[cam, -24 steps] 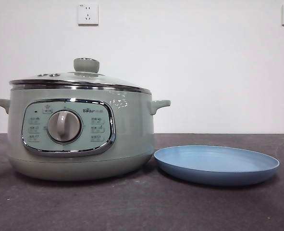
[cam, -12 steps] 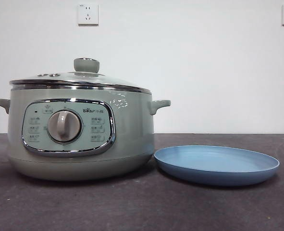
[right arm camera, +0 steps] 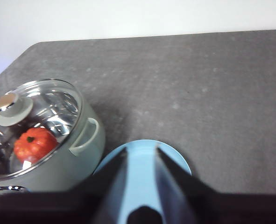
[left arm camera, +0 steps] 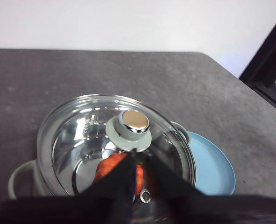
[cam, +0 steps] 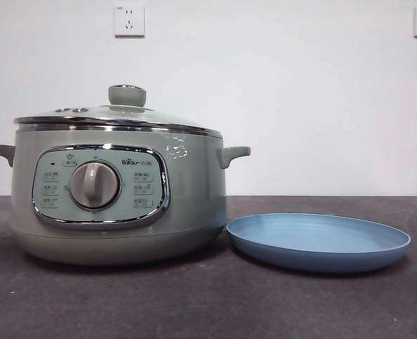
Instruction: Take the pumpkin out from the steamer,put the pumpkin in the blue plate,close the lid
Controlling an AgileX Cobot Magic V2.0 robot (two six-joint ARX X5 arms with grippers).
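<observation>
The pale green steamer [cam: 194, 191] stands at the left with its glass lid [cam: 116, 116] on. The orange-red pumpkin [left arm camera: 110, 165] lies inside and shows through the glass; it also shows in the right wrist view [right arm camera: 34, 144]. The blue plate [cam: 317, 236] lies empty on the table just right of the steamer. My left gripper [left arm camera: 138, 153] hovers above the lid, its jaws together, well away from the lid's knob [left arm camera: 133, 122]. My right gripper [right arm camera: 141, 150] is open and empty, high above the plate [right arm camera: 174, 161]. Neither arm shows in the front view.
The dark grey table [cam: 208, 304] stretches behind and to the right of the plate. A white wall with two sockets [cam: 129, 21] stands behind. A dark frame [left arm camera: 268, 51] stands past the table's edge in the left wrist view.
</observation>
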